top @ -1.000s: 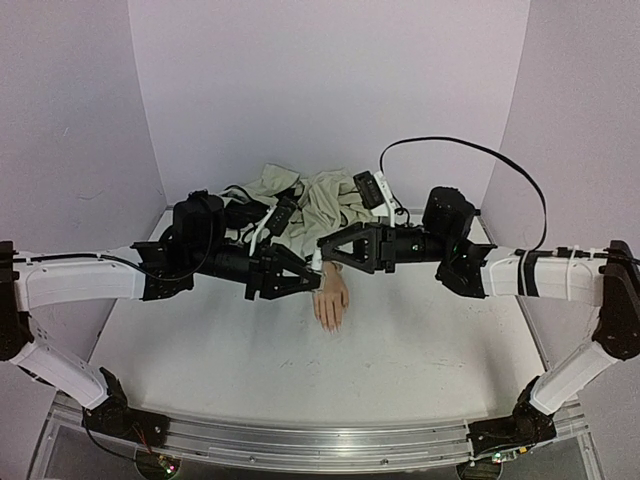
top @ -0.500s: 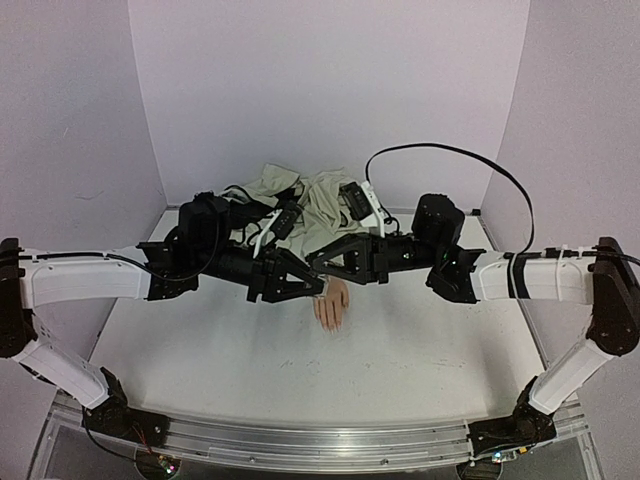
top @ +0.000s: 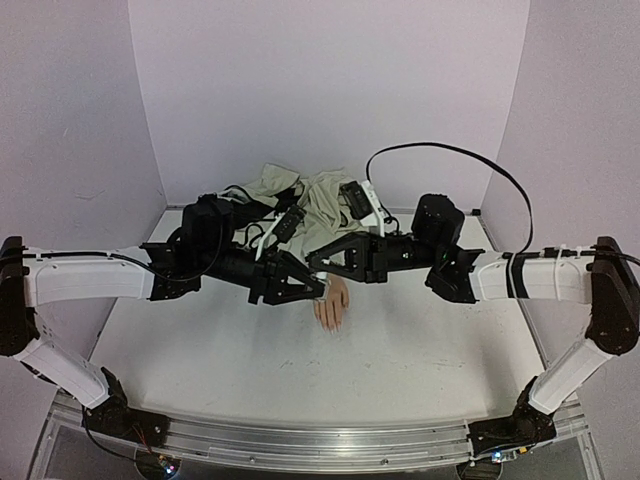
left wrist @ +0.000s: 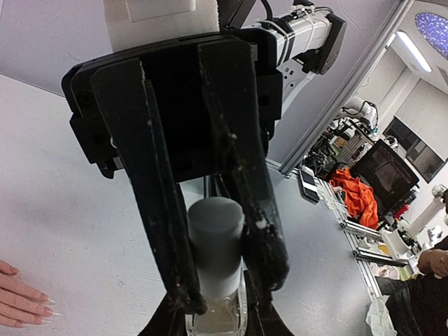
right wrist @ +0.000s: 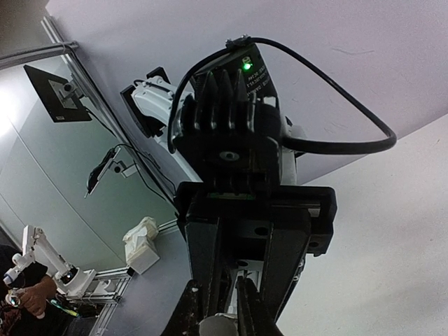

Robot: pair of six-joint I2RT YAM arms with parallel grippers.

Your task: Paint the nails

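Grey cap (left wrist: 215,234) now clamped by right pincer (left wrist: 231,288).

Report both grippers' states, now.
The left gripper is closed, holding the small bottle.
The right gripper is closed on the bottle's grey cap.

White arms (top: 80,280), scuffed black fingers (left wrist: 157,210)

Our left arm (top: 90,280) and right arm (top: 540,275) reach inward; our left gripper (top: 318,291) clamps the bottle (left wrist: 213,318), our right gripper (top: 314,263) pinches its cap (left wrist: 215,238).
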